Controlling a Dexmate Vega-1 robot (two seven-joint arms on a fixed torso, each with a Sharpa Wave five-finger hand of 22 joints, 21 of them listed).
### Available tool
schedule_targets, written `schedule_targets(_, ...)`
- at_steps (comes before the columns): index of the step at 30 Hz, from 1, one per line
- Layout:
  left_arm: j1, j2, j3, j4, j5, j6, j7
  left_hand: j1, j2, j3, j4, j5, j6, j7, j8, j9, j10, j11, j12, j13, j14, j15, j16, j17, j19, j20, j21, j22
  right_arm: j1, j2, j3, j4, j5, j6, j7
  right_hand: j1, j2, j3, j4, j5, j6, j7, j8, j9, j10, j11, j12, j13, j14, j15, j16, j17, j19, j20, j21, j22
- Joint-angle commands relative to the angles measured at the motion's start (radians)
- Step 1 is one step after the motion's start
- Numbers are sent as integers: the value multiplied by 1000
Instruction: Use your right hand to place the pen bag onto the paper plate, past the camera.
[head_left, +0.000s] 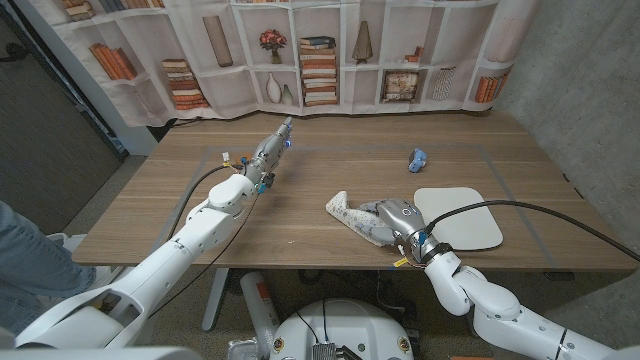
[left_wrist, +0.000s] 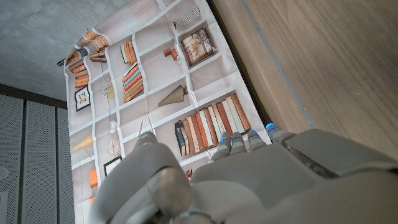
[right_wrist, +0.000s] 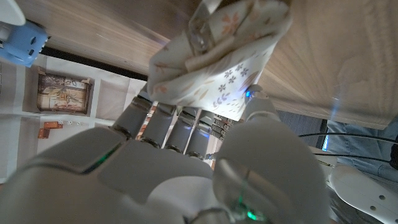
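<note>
My right hand (head_left: 393, 222) gripped the pen bag (head_left: 352, 215) near the worktop's (head_left: 330, 160) front edge; the bag's long axis ran leftward from my fingers, while the paper plate (head_left: 458, 218) lay just to the right. The bag was soft, pale, floral-printed cloth. My left hand (head_left: 270, 150) hovered well apart, fingers extended, holding nothing.

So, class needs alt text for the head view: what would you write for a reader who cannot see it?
The robot's right hand grips a floral pen bag on a wooden table, beside a white paper plate. A small blue camera sits beyond the plate, and the left hand reaches forward, holding nothing.
</note>
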Motion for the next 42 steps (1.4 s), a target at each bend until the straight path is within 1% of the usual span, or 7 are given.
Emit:
schedule_targets(1,1,-2,-1,2,-9,1,-5,15,0,-6,1,-3,3,1,0,3,-6,1,-6,5,-20,7,3,5,-54,8,2,4,0,4,4,3,5,8,-30,31,13,22,-2,-6,51,-14,17,6,54,-10,22,10,40,-93,10,7,24,-11,-4,5)
schedule_targets(6,2,-3,-1,3,-9,-2,-8,15,1,-7,1,-4,3,1,0,3,-5,2,-5,5,-20,8,3,5,-54,9,2,4,-5,7,5,1,2,-1,-37,62,26,41,-10,-14,108,-26,37,15,109,-24,39,18,60,-97,8,8,32,-16,-6,5)
schedule_targets(8,3,-2,0,2,-8,-2,-6,15,1,-7,1,-4,3,1,0,3,-5,2,-5,5,-20,8,3,5,-54,9,2,4,-6,8,5,2,0,-2,-41,84,36,54,-14,-20,144,-33,55,24,148,-26,51,24,81,-98,10,11,36,-21,-8,5)
schedule_targets(13,6,0,0,-2,-8,0,-5,16,2,-8,1,-4,2,0,0,3,-7,1,-5,5,-20,7,3,5,-55,11,2,4,-8,9,5,4,-1,1,-56,104,47,66,-15,-28,174,-38,72,32,180,-29,60,30,97,-100,10,14,47,-27,-7,6)
schedule_targets(32,5,-7,-2,12,-17,-13,-17,18,4,-12,2,-6,3,1,0,4,-7,2,-4,5,-20,9,3,5,-54,13,2,4,-9,0,20,-16,1,-1,-59,106,55,70,-8,-37,175,-39,78,39,183,-31,57,36,117,-101,14,18,51,-33,-9,6)
schedule_targets(37,0,-6,0,11,-14,-11,-19,19,5,-13,2,-6,3,1,0,4,-7,3,-4,5,-21,8,3,5,-54,13,2,4,-12,-5,29,-27,10,3,-57,105,53,70,-6,-43,172,-40,79,42,184,-31,55,39,111,-99,8,17,33,-37,-17,6)
schedule_targets(42,-4,-8,2,15,-13,-12,-21,19,5,-13,2,-7,2,0,-1,4,-7,2,-4,5,-21,10,3,5,-53,14,3,4,-15,-15,37,-42,7,1,-48,106,52,70,-5,-46,167,-39,78,44,179,-30,53,40,107,-99,4,16,31,-36,-18,6)
